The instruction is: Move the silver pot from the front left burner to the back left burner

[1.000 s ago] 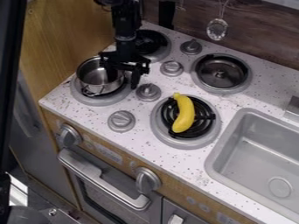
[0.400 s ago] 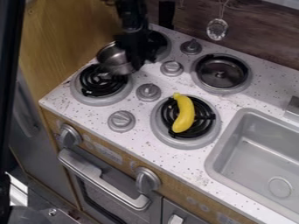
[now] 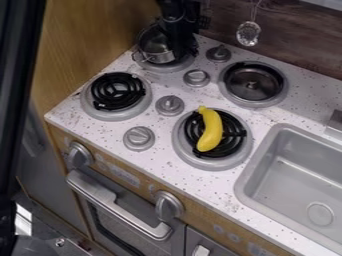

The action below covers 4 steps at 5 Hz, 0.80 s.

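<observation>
“One small metal pot [image 3: 159, 56], upper left in the camera view. Where exactly?”

“At the back-left burner [image 3: 175, 66], behind the coil burner [image 3: 118, 91], on the speckled countertop [image 3: 304, 95]. The black claw [image 3: 184, 50] is right against its right side.”

“Gripping it?”

“Can't tell. The claw is dark and overlaps the pot, so I can't say whether it's open, closed or clamped on.”

“How would that pot handle?”

“Light and stiff, I'd guess. It looks like thin metal, so it shouldn't squash or crack easily, but the smooth, curved wall could slip or let it swivel.”

“Best place to take hold?”

“The rim, I'd say, with one side of the grip inside and one outside. That should pinch the wall squarely. The small loop handle [image 3: 136, 56] on the left looks fiddly, and a hold out there would probably let the pot tip.”

“And the yellow banana [image 3: 212, 131]?”

“Well apart from the claw, lying across the front-right burner [image 3: 232, 133].”
</observation>
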Tool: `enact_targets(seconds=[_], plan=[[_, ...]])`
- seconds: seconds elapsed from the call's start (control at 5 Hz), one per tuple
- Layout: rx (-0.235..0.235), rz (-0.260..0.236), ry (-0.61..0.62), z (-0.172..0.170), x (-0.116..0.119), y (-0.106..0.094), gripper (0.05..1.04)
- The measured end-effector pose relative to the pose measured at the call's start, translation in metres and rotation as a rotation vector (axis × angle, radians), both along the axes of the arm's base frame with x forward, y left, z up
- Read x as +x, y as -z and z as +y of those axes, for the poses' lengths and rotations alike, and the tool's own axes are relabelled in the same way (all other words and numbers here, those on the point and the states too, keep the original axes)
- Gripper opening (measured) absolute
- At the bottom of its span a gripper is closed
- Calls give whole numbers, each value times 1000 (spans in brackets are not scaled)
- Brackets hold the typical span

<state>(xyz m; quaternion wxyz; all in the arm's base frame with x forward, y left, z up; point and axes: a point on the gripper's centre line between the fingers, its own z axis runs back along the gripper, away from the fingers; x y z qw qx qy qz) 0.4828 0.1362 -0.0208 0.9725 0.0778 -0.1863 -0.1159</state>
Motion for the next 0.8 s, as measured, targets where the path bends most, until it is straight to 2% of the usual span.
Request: enact_targets(seconds=[0.2,0.6,0.8], plan=[[9,59,-47,11,4,19,70],[-9,33,-108,26,9,24,70],[-16,-3,-122,31,20,23,70]])
